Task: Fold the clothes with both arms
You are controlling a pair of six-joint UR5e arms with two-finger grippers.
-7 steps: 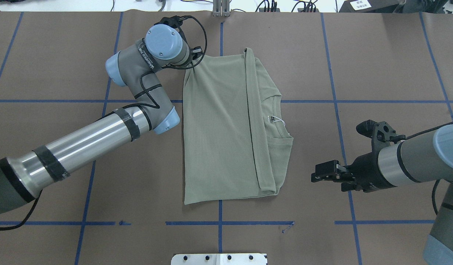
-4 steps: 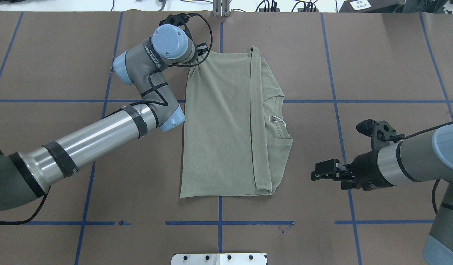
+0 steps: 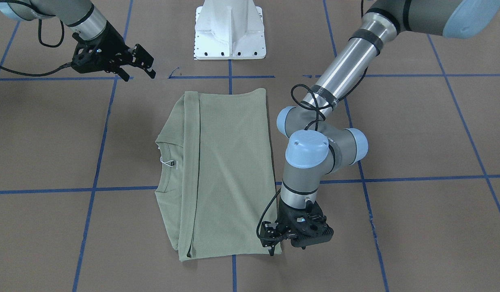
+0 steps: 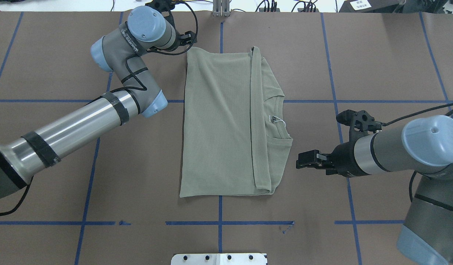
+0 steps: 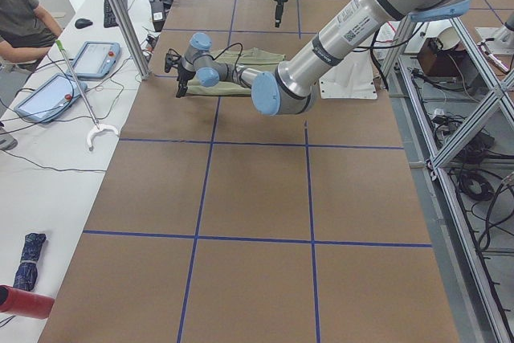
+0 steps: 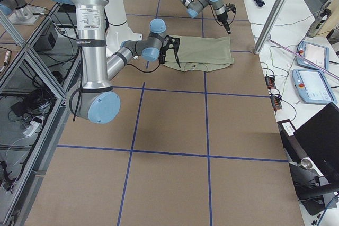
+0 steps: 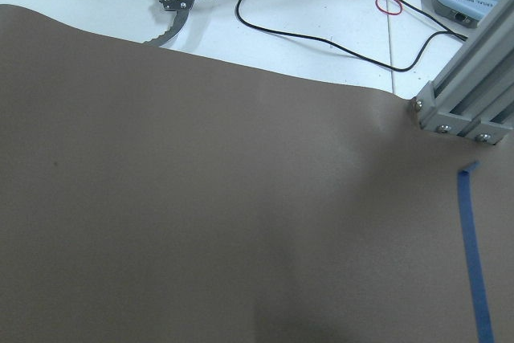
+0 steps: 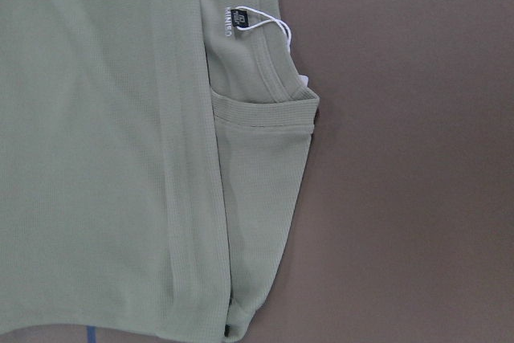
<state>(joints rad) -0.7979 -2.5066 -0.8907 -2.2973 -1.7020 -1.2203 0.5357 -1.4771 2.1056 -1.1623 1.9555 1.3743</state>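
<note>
The pale sage-green shirt point(image 4: 219, 125) lies folded into a long rectangle at the table's middle, also in the front view point(image 3: 229, 170). Its ribbed neck and white hang tag point(image 4: 279, 120) face my right arm. My left gripper point(image 4: 188, 36) hangs just off the shirt's far left corner, which lies flat. In the front view point(image 3: 270, 245) the jaws look apart and hold nothing. My right gripper point(image 4: 299, 162) is open and empty, a short gap from the neck edge. The right wrist view shows the shirt point(image 8: 104, 158) and tag point(image 8: 265, 26). The left wrist view shows mostly bare brown table cover.
The white pedestal point(image 3: 229, 36) stands at the table's near edge. Blue tape lines point(image 4: 333, 101) grid the brown cover. An aluminium post point(image 7: 466, 102) and a toothed reacher tool point(image 7: 161, 6) sit at the far edge. Tablets point(image 5: 96, 58) lie beyond it.
My left gripper let go of the shirt's far left corner and moved left, off the cloth; the corner now lies flat. My right gripper moved closer to the neck edge.
</note>
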